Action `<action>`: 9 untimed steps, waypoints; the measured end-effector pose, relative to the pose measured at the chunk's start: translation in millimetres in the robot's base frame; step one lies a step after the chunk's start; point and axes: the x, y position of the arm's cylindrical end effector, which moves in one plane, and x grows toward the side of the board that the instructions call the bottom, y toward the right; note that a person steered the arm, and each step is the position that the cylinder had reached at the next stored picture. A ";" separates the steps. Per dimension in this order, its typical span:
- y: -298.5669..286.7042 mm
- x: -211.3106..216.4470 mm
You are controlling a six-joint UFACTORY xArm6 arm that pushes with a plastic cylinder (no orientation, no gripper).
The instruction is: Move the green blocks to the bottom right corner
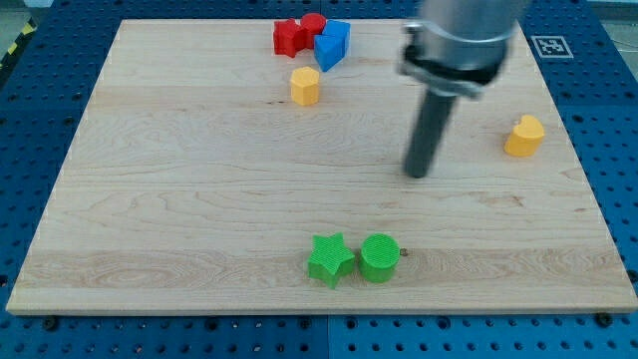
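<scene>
Green blocks: a green star block (330, 258) and a green cylinder block (379, 257) sit side by side near the view's bottom edge of the wooden board (179, 199), about midway across; the star is on the view's left, the cylinder on the view's right, and the two look to be touching or nearly so
Distance from target corner: both green blocks are well to the view's left of the board's bottom right corner
Tip: the tip (416, 175) of the dark rod rests on open board above and to the view's right of the green pair, clear of every block
End effector state: a plain rod with no jaws to part or close; it holds nothing and touches no block
Yellow blocks: a yellow hexagonal block (305, 86) lies near the view's top centre; a second yellow block (524, 136), shape unclear, sits near the view's right edge
Red blocks: two red blocks (297, 35) cluster at the view's top edge, shapes hard to tell
Blue block: a blue block (333, 43) touches the red cluster on its right side
</scene>
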 end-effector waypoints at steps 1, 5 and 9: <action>-95.1 19.4; -139.6 111.3; -88.2 133.9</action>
